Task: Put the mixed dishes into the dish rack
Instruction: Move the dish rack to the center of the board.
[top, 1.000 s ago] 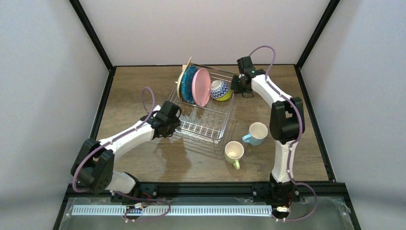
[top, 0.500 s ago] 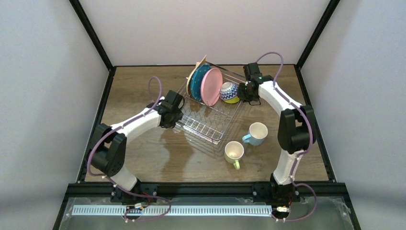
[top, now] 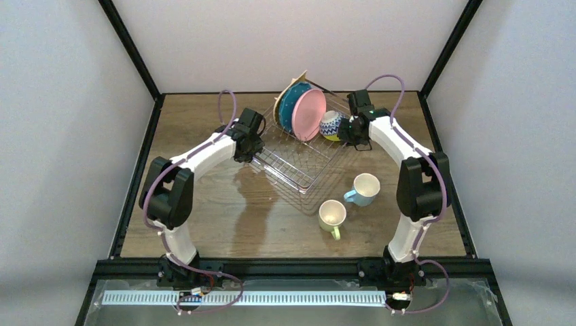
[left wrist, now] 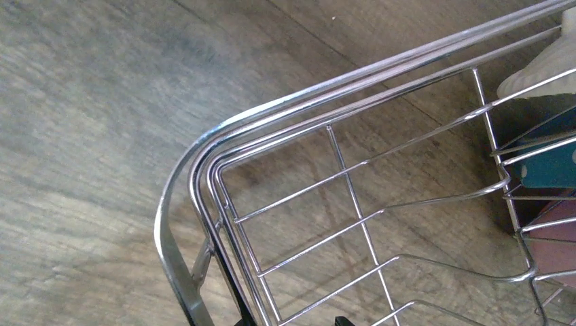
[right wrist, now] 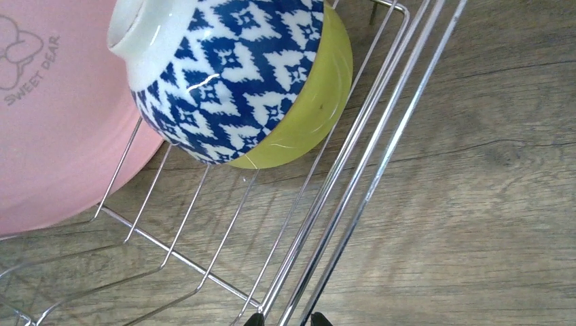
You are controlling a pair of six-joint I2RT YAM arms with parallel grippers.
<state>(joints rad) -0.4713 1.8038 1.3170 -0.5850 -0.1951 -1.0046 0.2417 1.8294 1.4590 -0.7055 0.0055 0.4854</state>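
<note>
Overhead, you had both arms reaching to the dish rack (top: 302, 185), which sat skewed toward the back of the table (top: 204, 224); the tan woven-look plate (top: 289, 87), teal dotted plate (top: 293, 102) and pink round plate (top: 309, 114) stood on edge together at its far end, and the patterned bowl (top: 331, 125) lay tipped on its side just beside the pink one, inside the wire.

The left gripper (top: 250, 141) was at the rack's left corner; its wrist view showed only slivers of fingertip either side of the rim wires, so I cannot tell whether it pinched them or merely straddled them.

The right gripper (top: 350, 129) was at the rack's right rim beside the bowl; its fingertips flanked the doubled rim wire closely, and again I cannot tell if they gripped.

The light-blue mug (top: 365, 188) and pale yellow-green mug (top: 332, 216) stood upright on the table, outside the rack, near its front corner.

By my reading you were settling the rack, with plates and bowl done; next you would need to clear the rim, come back for a mug, and place it on the bare wire.
</note>
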